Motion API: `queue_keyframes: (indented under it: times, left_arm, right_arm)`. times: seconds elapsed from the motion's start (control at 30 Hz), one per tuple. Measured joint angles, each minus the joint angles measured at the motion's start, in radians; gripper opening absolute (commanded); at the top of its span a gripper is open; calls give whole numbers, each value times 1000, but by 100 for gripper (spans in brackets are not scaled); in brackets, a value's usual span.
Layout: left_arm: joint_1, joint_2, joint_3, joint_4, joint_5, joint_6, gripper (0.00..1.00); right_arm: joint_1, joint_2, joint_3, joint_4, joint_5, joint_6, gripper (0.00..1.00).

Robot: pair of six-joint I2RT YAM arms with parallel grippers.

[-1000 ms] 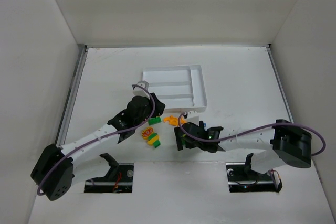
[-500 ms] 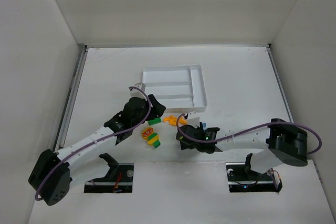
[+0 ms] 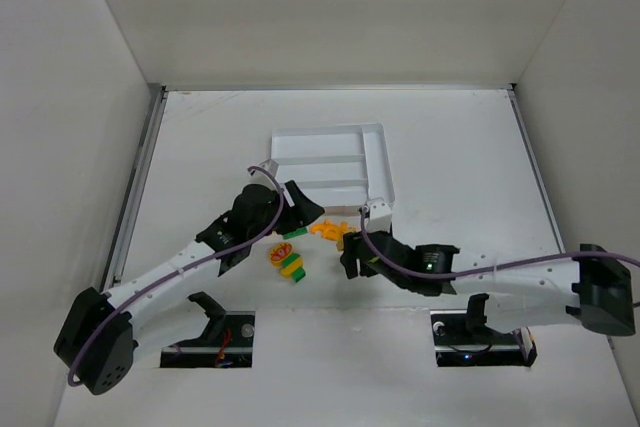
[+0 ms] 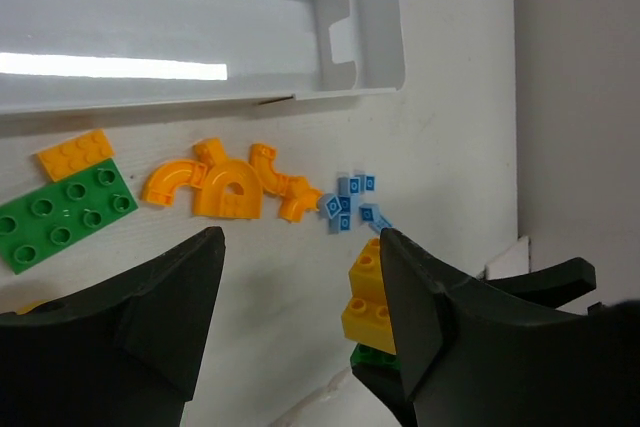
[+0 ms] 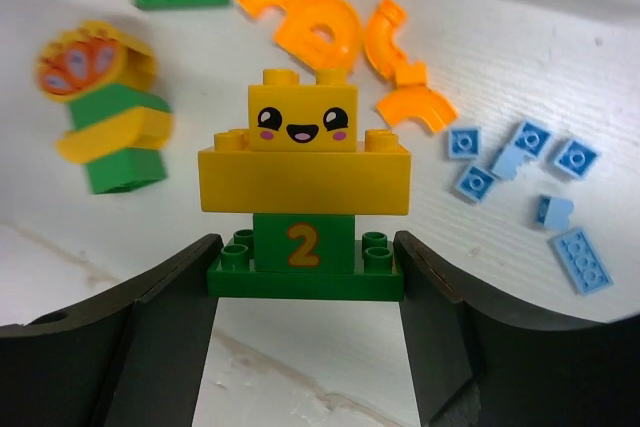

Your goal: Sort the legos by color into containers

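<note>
We see one white tabletop and, at its middle, one shallow white tray with three long sections and a narrow one along its right side. The loose legos lie on the tabletop just on the near side of the tray, between our two tools.

The left tool stands wide with nothing between its fingers. The right tool is closed on the green base of one stacked figure: a yellow smiling-face brick on a wider yellow brick, on a green brick marked "2", on a green plate. It hangs above the tabletop.

Next in size is one flower figure, with an orange and yellow head on a green and yellow body. Then come one flat green plate, touching one flat orange plate, and four orange curved pieces, one of them an arch. Smallest are seven pale blue tiles, clustered beside the orange curves.

In the right wrist view the top edge cuts off the flat orange plate. From above, the blue tiles are too small to make out.
</note>
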Motion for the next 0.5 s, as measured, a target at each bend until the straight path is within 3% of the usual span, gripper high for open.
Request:
queue_keyframes:
  times: [0.2, 0.5]
  left_arm:
    - [15, -59, -2, 29, 89, -67, 67]
    - [14, -99, -15, 84, 197, -138, 69]
  right_arm:
    - [-117, -132, -48, 179, -155, -136, 56]
    - [-163, -84, -49, 336, -328, -221, 56]
